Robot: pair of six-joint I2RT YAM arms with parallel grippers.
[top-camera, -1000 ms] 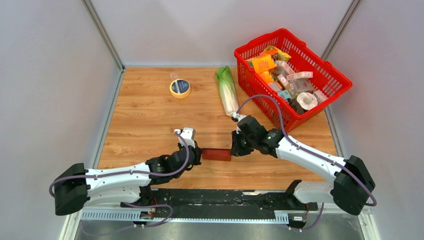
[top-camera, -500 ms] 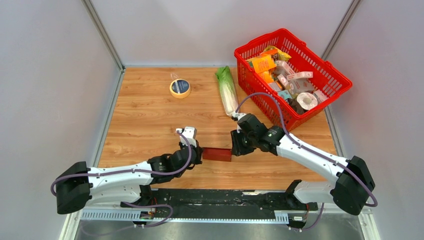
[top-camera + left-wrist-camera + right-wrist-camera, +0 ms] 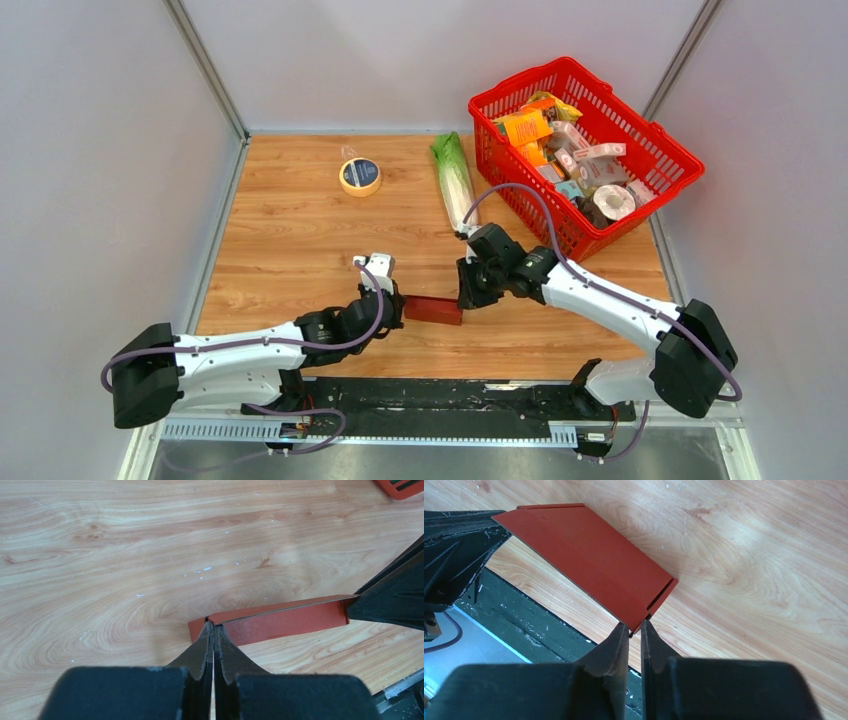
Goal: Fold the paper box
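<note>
Close to the middle of the tabletop's near edge, the left gripper pinches one end of the paper box and the right gripper pinches the other.

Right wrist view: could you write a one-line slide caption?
Right fingers and left fingers pinch opposite ends of the paper box.

Table is bare to the left of & beyond the paper box, so approach is open there. Far-right corner is blocked by the red basket. Wrapped cabbage lies just beside its left wall w/ only a narrow gap. Tape roll sits at far left, well apart. Both box ends are taken: left gripper & right gripper pinch them. Base rail is near, on the robot side.
</note>
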